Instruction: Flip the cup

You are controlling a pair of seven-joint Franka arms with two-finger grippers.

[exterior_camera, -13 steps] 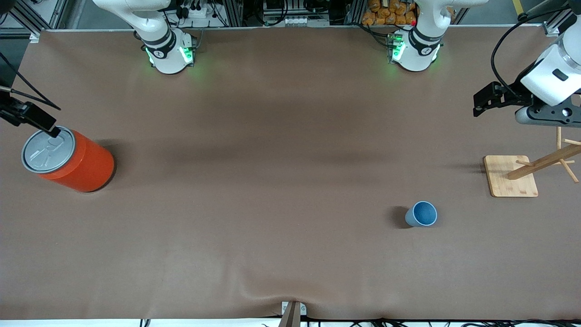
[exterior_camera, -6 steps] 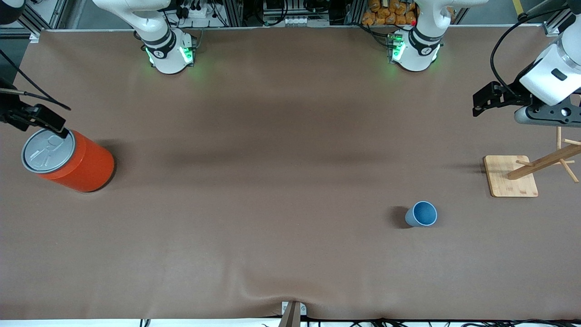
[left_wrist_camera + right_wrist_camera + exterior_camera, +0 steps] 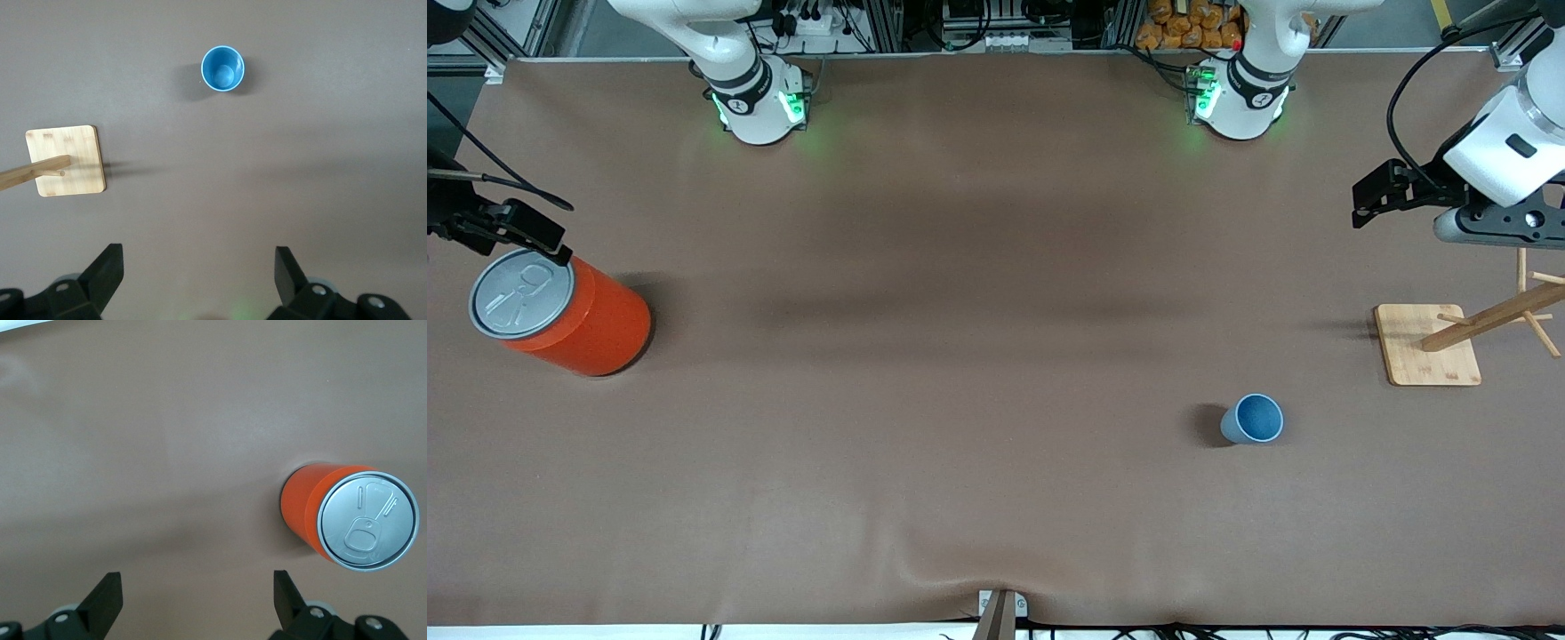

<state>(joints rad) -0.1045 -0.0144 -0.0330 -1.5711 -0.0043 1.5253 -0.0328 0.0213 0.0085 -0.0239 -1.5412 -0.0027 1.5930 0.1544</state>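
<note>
The cup (image 3: pixel 1254 420) is small and light blue. It stands upright on the brown table with its darker blue inside facing up, and it also shows in the left wrist view as the cup (image 3: pixel 223 68). My left gripper (image 3: pixel 1369 197) hangs open and empty over bare table at the left arm's end, well apart from the cup. Nothing lies between the spread fingers of the left gripper (image 3: pixel 199 252). My right gripper (image 3: pixel 541 240) hangs open and empty beside the orange can's top, at the right arm's end. Under the right gripper (image 3: pixel 197 577) there is bare table and part of the can.
A large orange can (image 3: pixel 560 311) with a grey pull-tab lid stands at the right arm's end, also seen as the can (image 3: pixel 347 517). A wooden peg stand on a square base (image 3: pixel 1427 345) stands near the left gripper, its base (image 3: pixel 67 160) well apart from the cup.
The right gripper has drifted a little off the can's lid toward the middle of the table. The left gripper and the cup have hardly moved.
</note>
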